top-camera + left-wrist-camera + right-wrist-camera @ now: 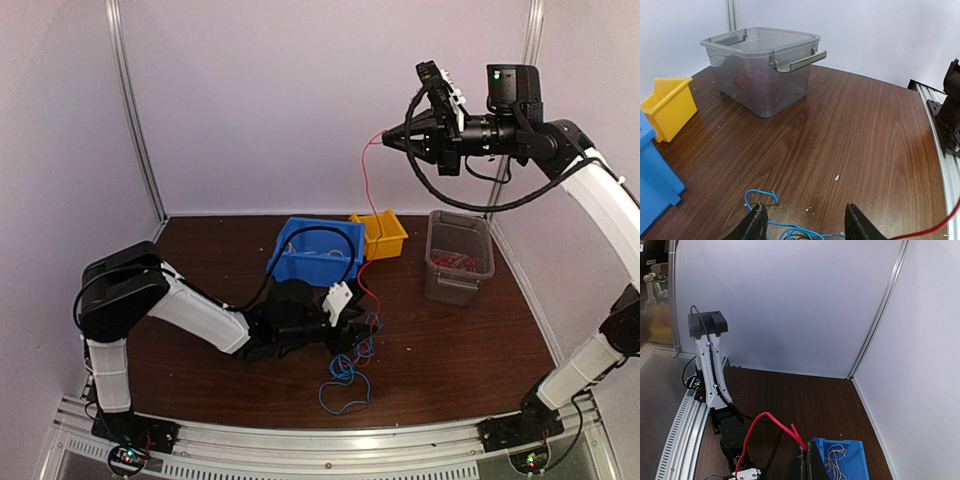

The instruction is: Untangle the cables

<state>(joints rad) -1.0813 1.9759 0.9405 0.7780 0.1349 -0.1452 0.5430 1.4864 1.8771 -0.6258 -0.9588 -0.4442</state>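
The red cable (364, 215) hangs almost upright. Its lower end lies in the tangle of blue cables (345, 385) on the worktop (450, 350), and its top end is pinched in the closed right claw (390, 138) high above. The left claw (805, 220) sits low over the tangle with its jaws apart, near the blue bin (300, 255).

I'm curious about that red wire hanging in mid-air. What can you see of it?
The red cable is one thin, flexible strand. Its top end is pinched in the shut jaws of the raised right gripper. It hangs down to the table, reaching the blue cables by the left gripper.
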